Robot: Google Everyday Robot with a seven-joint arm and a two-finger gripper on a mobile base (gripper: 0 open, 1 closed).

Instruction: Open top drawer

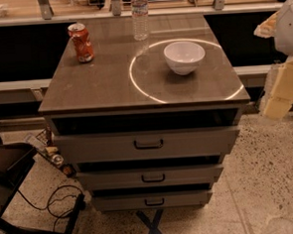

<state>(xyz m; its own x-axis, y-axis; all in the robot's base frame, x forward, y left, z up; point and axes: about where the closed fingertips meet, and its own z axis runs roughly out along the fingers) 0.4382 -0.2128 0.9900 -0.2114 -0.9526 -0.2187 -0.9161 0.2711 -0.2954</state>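
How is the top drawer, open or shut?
Open, partly: a dark gap shows behind the front of the top drawer. The gripper is off at the right, not touching it.

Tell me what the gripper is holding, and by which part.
Nothing, as far as shows. The gripper hangs at the right edge of the view, beside the cabinet, apart from the top drawer and its black pull.

Arm (291, 23) enters at upper R edge, angled down-left, w/ gripper (279, 95) hanging mid-air at R edge, approx. mid-height.
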